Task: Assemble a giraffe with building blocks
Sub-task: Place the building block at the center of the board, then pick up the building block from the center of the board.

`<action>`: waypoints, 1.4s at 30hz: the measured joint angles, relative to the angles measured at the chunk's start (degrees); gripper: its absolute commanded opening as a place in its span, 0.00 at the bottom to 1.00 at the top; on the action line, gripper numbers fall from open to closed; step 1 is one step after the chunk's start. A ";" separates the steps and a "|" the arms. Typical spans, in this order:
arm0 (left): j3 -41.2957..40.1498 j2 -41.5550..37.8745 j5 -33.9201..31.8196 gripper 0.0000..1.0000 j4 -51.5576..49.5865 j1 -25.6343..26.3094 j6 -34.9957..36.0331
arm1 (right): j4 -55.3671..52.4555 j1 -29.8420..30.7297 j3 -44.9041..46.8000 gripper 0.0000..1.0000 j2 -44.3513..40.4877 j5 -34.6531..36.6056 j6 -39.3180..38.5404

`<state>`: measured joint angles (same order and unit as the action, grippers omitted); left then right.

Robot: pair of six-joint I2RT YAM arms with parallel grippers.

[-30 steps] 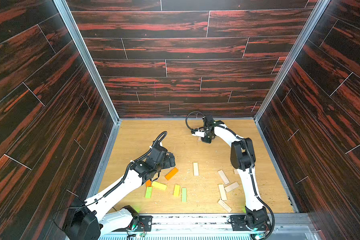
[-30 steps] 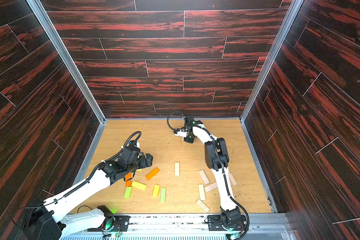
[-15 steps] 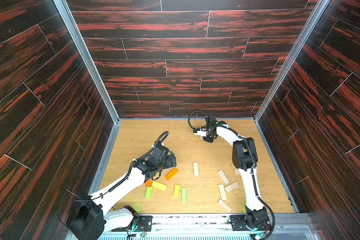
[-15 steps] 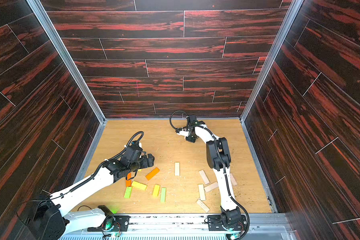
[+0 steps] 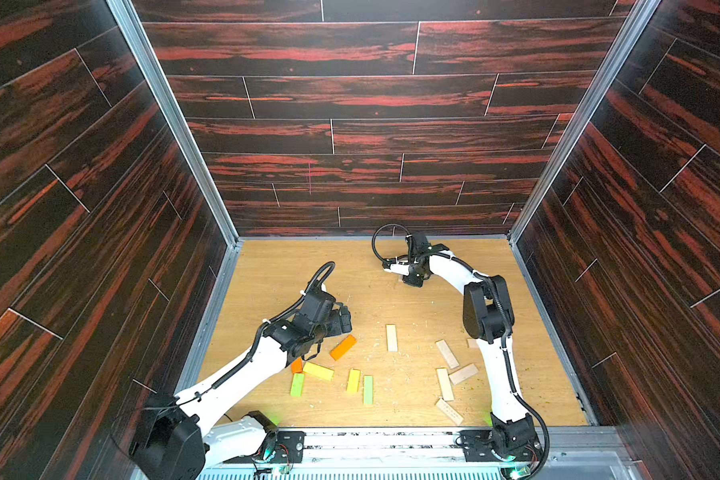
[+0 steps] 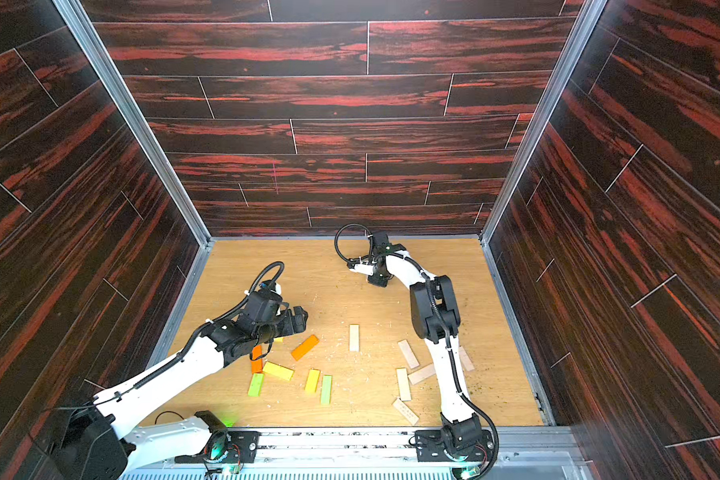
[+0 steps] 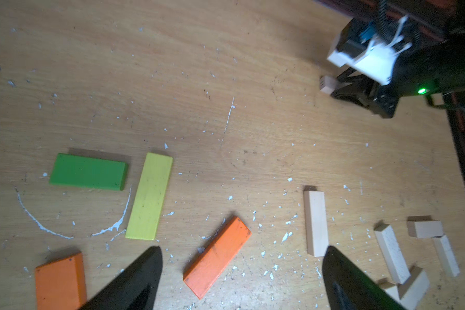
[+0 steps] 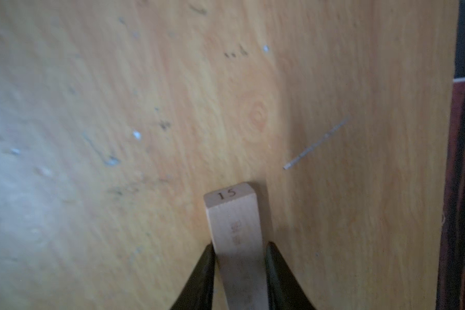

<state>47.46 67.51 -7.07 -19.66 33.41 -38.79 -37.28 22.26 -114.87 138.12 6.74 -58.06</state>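
Brown wooden table point(image 5: 292, 274) sits between dark walls point(image 5: 350, 124). We see the right gripper point(image 8: 240, 244) at the far side eased open around a pale plank point(image 8: 232, 214); its long side sticks straight out from the jaws, toward the left. The left gripper point(image 7: 242, 249) hangs wide open over a slanted orange plank point(image 7: 216, 257).

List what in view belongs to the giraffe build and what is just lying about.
Belongs to the job:
- plain plank between the loosened jaws of the right gripper
- loose on the table: an orange plank, yellow plank, green plank, pale planks
- left gripper, open

Just lying about:
- white flecks
- curved scratch
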 measured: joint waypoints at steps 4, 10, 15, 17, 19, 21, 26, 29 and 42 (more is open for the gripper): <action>-0.15 -1.62 -0.13 0.96 -0.07 -0.02 0.00 | -0.15 0.74 0.55 0.37 -0.44 -0.17 0.17; -0.42 -3.32 -0.52 0.97 -0.52 -0.04 -0.02 | -0.31 1.33 -0.26 0.82 -0.92 -1.27 3.17; -0.74 -5.46 -0.57 0.97 -1.07 -0.02 -0.02 | -1.55 1.86 -0.02 0.82 -5.35 -1.99 6.51; -0.85 -6.45 -0.63 0.97 -1.40 -0.04 -0.02 | -1.75 2.29 0.42 0.82 -8.70 -2.27 9.77; -0.92 -7.28 -0.76 0.97 -1.70 -0.02 -0.04 | -1.95 2.93 0.94 0.82 -13.03 -2.03 15.61; -1.05 -8.15 -1.03 0.97 -1.86 -0.02 -0.02 | -2.49 3.80 0.94 0.79 -17.25 -1.14 23.34; -1.09 -10.08 -1.79 0.97 -3.17 -0.09 0.00 | -4.87 7.21 5.01 0.70 -26.88 3.74 48.61; -1.09 -10.67 -2.10 0.97 -3.48 -0.09 0.02 | -7.15 10.60 12.46 0.71 -32.17 6.62 64.52; -2.25 -11.06 -0.83 0.97 -4.31 -0.35 -0.28 | -11.34 27.28 34.64 0.70 -37.94 7.82 106.66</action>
<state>45.21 56.45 -7.90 -23.97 33.06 -39.07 -48.62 49.54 -80.23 100.18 14.57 48.60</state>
